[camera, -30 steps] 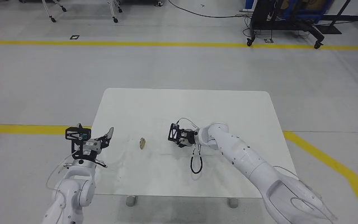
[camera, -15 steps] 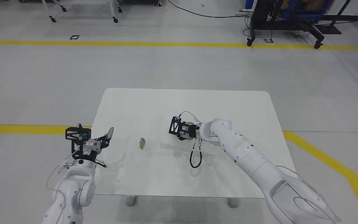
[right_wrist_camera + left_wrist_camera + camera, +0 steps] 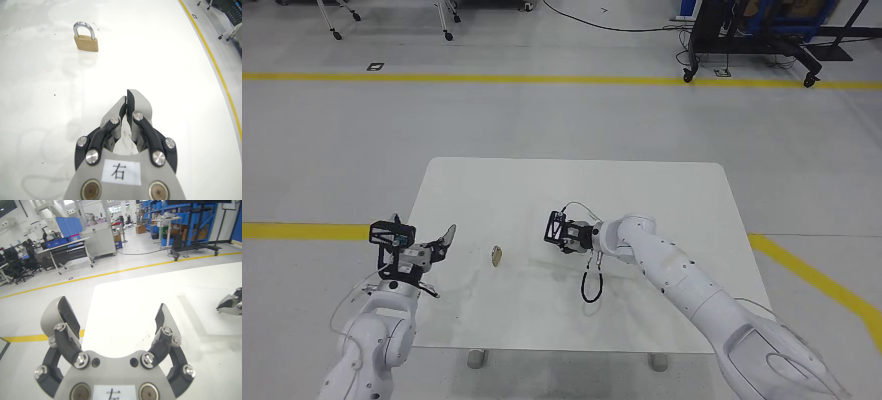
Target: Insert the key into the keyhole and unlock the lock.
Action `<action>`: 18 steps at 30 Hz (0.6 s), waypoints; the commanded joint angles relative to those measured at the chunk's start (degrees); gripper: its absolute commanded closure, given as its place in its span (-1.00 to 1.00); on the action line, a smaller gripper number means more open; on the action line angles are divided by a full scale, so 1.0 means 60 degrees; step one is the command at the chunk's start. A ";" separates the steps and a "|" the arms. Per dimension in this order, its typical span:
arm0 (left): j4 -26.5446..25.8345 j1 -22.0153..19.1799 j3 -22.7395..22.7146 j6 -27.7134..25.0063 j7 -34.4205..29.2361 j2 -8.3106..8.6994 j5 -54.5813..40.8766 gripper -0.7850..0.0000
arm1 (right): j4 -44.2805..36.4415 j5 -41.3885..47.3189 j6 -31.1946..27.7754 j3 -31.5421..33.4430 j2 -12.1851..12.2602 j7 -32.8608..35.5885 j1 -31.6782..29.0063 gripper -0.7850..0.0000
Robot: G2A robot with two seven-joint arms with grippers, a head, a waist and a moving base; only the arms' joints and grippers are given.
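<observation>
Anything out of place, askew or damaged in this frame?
Nothing stands out. The padlock sits on the table intact, shackle seated, apart from both grippers. The right gripper is shut, the left gripper open. Only a few dark specks mark the tabletop.

Brass-yellow lock [image 3: 86, 44] with a silver shackle [image 3: 82, 24] on a white table [image 3: 141, 56].

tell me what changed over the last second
The right gripper, shut, shifted a little farther out over the table, away from the robot. The left gripper, open, edged slightly inward toward the padlock. Nothing was let go. The padlock stayed where it lay.
</observation>
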 commanded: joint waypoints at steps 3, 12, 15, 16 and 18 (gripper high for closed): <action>-0.0630 -0.0945 0.0560 -0.0870 -0.1684 0.0023 0.0542 -1.00 | -0.0036 -0.0304 -0.0033 0.0015 0.0044 -0.0478 -0.0055 1.00; 0.0738 -0.4342 0.2929 -0.2790 -0.5197 -0.0185 0.0400 -1.00 | -0.0508 -0.1356 -0.0042 0.0137 0.0279 -0.1551 -0.0329 1.00; 0.1512 -0.5241 0.3837 -0.2349 -0.5546 -0.0355 0.0945 -1.00 | -0.0650 -0.1513 0.0028 0.0238 0.0348 -0.1595 -0.0440 1.00; 0.1684 -0.5407 0.3993 -0.2228 -0.5554 -0.0397 0.0958 -1.00 | -0.0685 -0.1539 0.0037 0.0262 0.0364 -0.1615 -0.0469 1.00; 0.2179 -0.5858 0.4434 -0.1964 -0.5572 -0.0515 0.1047 -1.00 | -0.0792 -0.1623 0.0065 0.0327 0.0410 -0.1647 -0.0566 1.00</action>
